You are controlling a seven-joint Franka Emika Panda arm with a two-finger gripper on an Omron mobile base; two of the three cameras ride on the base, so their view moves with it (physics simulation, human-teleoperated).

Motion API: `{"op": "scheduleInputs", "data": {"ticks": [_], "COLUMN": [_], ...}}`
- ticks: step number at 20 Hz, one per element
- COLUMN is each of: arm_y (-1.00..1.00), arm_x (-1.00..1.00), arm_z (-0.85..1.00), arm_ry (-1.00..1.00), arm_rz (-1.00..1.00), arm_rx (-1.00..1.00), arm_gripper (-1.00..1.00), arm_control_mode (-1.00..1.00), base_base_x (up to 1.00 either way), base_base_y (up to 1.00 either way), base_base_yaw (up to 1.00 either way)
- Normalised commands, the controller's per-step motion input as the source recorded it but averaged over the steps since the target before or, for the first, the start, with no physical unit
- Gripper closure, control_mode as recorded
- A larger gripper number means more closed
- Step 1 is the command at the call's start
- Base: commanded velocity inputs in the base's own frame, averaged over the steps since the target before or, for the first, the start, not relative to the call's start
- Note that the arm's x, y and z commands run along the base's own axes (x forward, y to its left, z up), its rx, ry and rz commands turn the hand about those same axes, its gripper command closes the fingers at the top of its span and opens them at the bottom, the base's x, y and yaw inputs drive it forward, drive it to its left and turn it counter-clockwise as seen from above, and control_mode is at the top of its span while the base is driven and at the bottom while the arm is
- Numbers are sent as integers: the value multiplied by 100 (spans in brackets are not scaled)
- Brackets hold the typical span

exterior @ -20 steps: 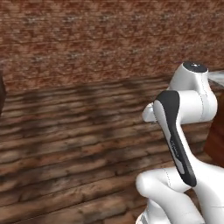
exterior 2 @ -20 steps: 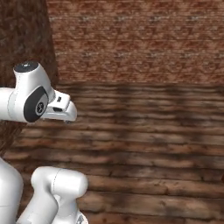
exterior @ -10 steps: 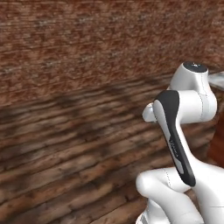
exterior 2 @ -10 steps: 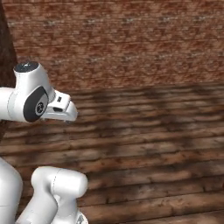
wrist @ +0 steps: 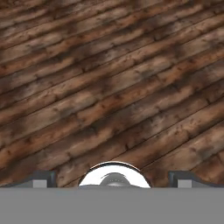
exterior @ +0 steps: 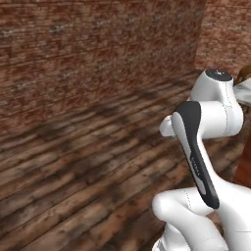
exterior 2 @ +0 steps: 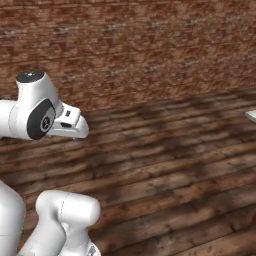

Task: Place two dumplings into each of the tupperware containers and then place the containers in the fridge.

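No legible writing; gripper [wrist: 112, 178] wide open, empty, over wood floor [wrist: 109, 87].

Bare plank floor [wrist: 113, 87] lies under the wide-apart jaws; brick wall [exterior 2: 140, 45] stands beyond.

Left base view: set behind my arm [exterior: 206, 147] on its left, looking forward and down; my arm fills the lower right of the frame, close to the lens. Beyond it, the plank floor [exterior: 73, 162] runs to a brick wall [exterior: 98, 49] across the top, with a wall corner at upper right.

Right base view: set behind my arm on its right, same forward-and-down aim; my arm stands at the left edge and lower left, near the lens. It shares the floor and brick wall with the left base view.

Hand view: from my hand, facing down along my gripper [wrist: 112, 179] at bare planks, fairly near; my finger tips [wrist: 43, 178] rise at the bottom, far apart.
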Motion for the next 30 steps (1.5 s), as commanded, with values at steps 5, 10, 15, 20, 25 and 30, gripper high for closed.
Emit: {"op": "scheduleInputs", "data": {"ticks": [5, 10, 15, 20, 25, 30], "arm_y": [0, 0, 0, 0, 0, 0], "arm_x": [0, 0, 0, 0, 0, 0], "arm_z": [0, 0, 0, 0, 0, 0], "arm_ry": [0, 0, 0, 0, 0, 0], "arm_rz": [0, 0, 0, 0, 0, 0], "arm_rx": [0, 0, 0, 0, 0, 0], "arm_gripper": [-100, -100, -100, -100, -100, -100], "arm_control_mode": [100, 100, 100, 100, 100, 100], "base_base_x": [100, 99, 71, 69, 79, 86], "base_base_y": [80, 83, 80, 79, 86, 92], "base_base_yaw": [-38, -39, -61, -69, -65, -61]}}
